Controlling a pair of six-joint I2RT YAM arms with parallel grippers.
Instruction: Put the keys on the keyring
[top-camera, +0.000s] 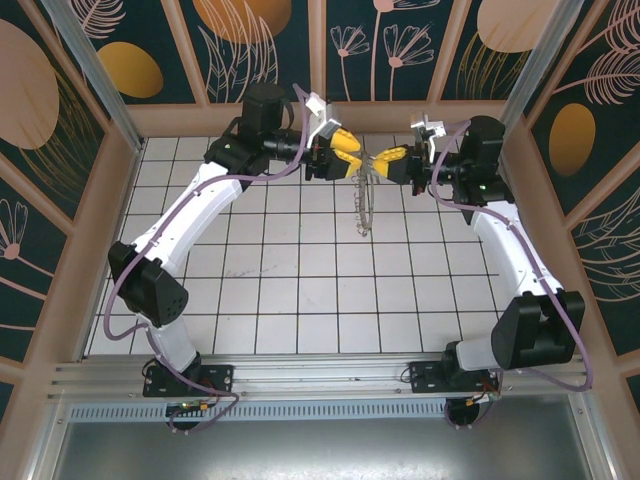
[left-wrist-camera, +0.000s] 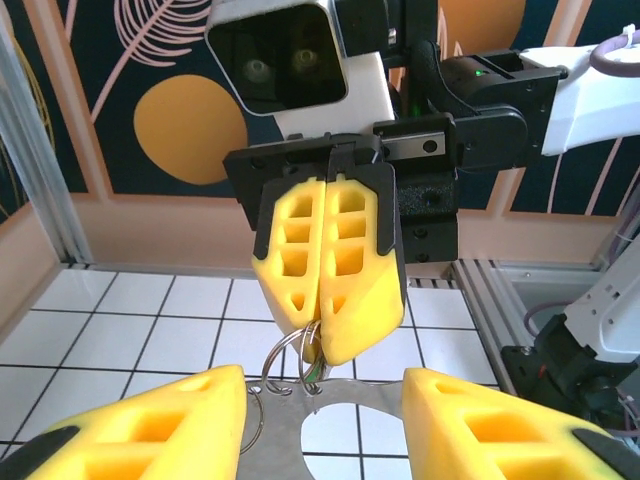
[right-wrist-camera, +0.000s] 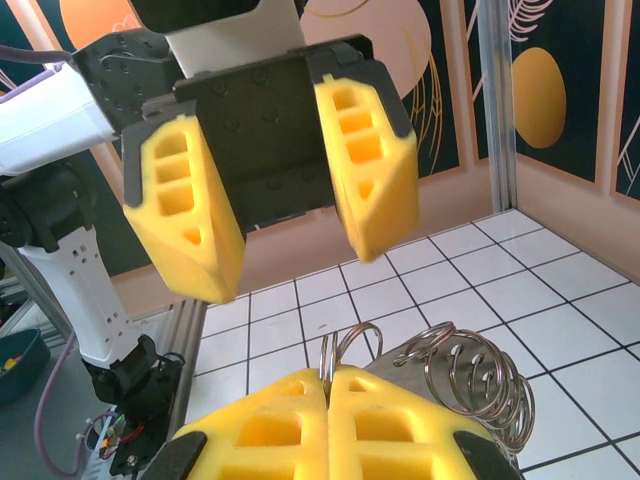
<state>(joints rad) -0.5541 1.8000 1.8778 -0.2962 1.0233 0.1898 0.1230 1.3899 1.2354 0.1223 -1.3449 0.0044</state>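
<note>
- Keyring (right-wrist-camera: 470, 385) is pinched by my right fingers (right-wrist-camera: 330, 425), which are pressed flat together on it. Thin wire loops poke out just past their tips toward 12 o'clock in the right wrist view, and a springy bunch of grey loops bulges out at 2 o'clock.
- My left fingers (left-wrist-camera: 150, 430) stand apart with nothing clamped between them, facing the right fingers tip to tip.
- From the left wrist, the right pair sits at 12 o'clock with its yellow pads shut, and small rings dangle from the tips.
- A shiny flat bit of metal shows low between my two spread left fingers. I cannot tell what it is.
- From above, both pairs meet in the air toward 12 o'clock of the bench (top-camera: 300, 290).
- The keyring (top-camera: 362, 205) runs from that meeting point toward 6 o'clock, seen edge-on as a thin bumpy line. I cannot tell whether its lower end touches the bench.
- My left arm (top-camera: 200, 220) curves up from its base at 7 o'clock, and my right arm (top-camera: 510, 250) comes up from 5 o'clock.
- The bench is white tile with dark grout lines.
- A metal rail (top-camera: 320, 375) crosses its 6 o'clock edge.
- Dark wall panels (top-camera: 250, 40) with pale leaves and orange discs close the other sides.
</note>
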